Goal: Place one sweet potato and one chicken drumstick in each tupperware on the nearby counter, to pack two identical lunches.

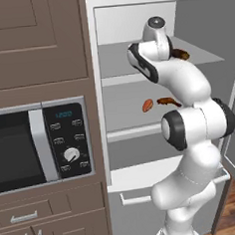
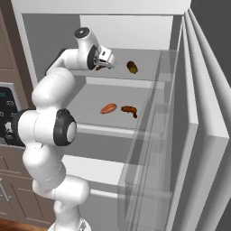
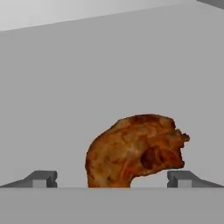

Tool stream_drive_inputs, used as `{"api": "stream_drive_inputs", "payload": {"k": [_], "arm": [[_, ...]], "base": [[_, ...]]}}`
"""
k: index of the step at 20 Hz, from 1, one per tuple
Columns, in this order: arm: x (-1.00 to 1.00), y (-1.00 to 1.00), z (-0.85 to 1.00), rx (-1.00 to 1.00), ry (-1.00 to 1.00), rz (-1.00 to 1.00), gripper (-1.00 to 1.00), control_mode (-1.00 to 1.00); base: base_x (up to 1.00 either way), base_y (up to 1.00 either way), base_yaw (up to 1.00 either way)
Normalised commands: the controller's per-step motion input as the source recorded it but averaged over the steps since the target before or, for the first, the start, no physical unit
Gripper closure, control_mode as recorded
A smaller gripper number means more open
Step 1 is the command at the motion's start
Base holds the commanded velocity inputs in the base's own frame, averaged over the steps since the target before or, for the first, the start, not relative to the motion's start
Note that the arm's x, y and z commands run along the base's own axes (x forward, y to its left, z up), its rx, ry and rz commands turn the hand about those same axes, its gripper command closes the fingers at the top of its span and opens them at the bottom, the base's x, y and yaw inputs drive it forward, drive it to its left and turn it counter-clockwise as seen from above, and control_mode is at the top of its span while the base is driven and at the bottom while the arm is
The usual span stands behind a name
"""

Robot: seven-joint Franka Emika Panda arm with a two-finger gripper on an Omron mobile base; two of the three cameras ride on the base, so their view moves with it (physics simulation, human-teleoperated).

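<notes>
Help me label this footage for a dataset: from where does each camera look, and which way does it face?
Left base view: behind the arm on its left, facing the open fridge and microwave; the arm rises at lower right.
Right base view: behind on the right, facing the same fridge shelves; the arm rises at lower left.
Hand view: on the hand, looking along the open gripper at a chicken drumstick; fingertips show.
Both base views share the sweet potato and second drumstick on the lower shelf.

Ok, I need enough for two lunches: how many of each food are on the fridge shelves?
Chicken drumsticks: 2 (upper drumstick, lower drumstick)
Sweet potatoes: 2 (orange sweet potato on the middle shelf, darker sweet potato on the upper shelf)
Total: 4
</notes>
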Motion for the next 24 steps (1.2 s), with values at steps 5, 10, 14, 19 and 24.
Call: {"api": "stream_drive_inputs", "payload": {"k": [5,10,14,19,24], "arm": [[0.31,0.00,-0.54,0.00,0.02,-0.03,1.00,-1.00],[0.12,0.00,-0.48,0.00,0.00,-0.03,1.00,-1.00],[-0.01,0.00,-0.02,0.00,-0.01,0.00,1.00,-1.00],[-0.85,0.00,-0.33,0.00,-0.04,0.00,1.00,-1.00],[-1.00,0.08,-0.44,0.00,-0.11,0.04,1.00,-1.00]], "base": [[0.00,0.00,0.00],[0.00,0.00,0.00],[0.00,0.00,0.00],[0.00,0.00,0.00],[0.00,0.00,0.00]]}}
